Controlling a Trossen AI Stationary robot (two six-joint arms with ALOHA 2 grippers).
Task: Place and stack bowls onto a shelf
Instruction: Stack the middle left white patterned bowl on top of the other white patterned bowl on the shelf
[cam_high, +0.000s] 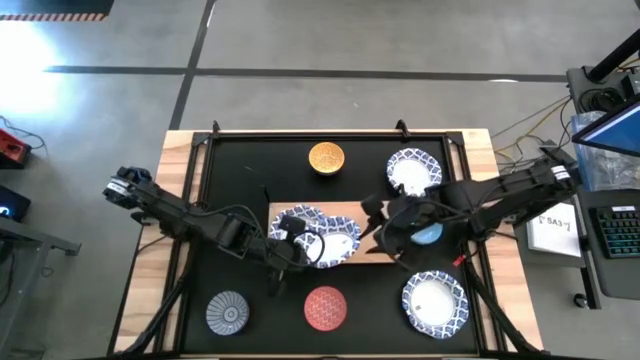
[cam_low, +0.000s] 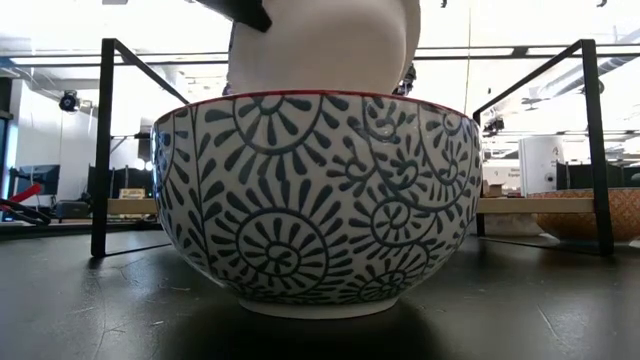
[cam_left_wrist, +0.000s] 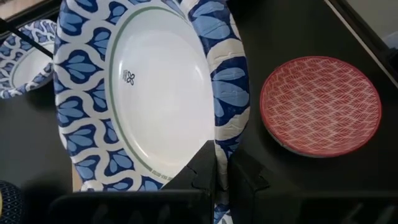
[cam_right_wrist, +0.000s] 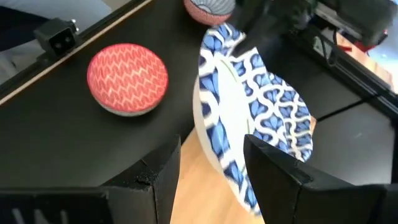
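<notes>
My left gripper (cam_high: 296, 244) (cam_left_wrist: 221, 171) is shut on a wide blue-and-white bowl (cam_high: 335, 243) (cam_left_wrist: 155, 93) over the light-wood shelf (cam_high: 345, 209). The bowl is tilted and overlaps a second blue-and-white bowl (cam_high: 298, 222) on the shelf. Its white underside (cam_low: 320, 45) shows raised in the low view. My right gripper (cam_high: 374, 226) (cam_right_wrist: 214, 177) is open at the shelf's right end, with its fingers on either side of the tilted bowl's rim (cam_right_wrist: 239, 165). A light blue bowl (cam_high: 430, 236) lies under the right arm. My left gripper pinches the blue-and-white bowl's rim (cam_left_wrist: 217, 134) between its two fingers, one on the white inside and one on the outside, coming from the table's left. The bowl is tilted, its held side raised. My right gripper: I cannot tell whether its fingers touch the rim.
On the black tabletop stand an orange-yellow bowl (cam_high: 326, 157), a blue-and-white bowl (cam_high: 413, 170) at far right, another (cam_high: 435, 303) at near right, a red bowl (cam_high: 325, 307) (cam_left_wrist: 320, 106) (cam_right_wrist: 127, 78) and a grey ribbed bowl (cam_high: 228, 312). A black frame (cam_low: 105, 150) edges the table.
</notes>
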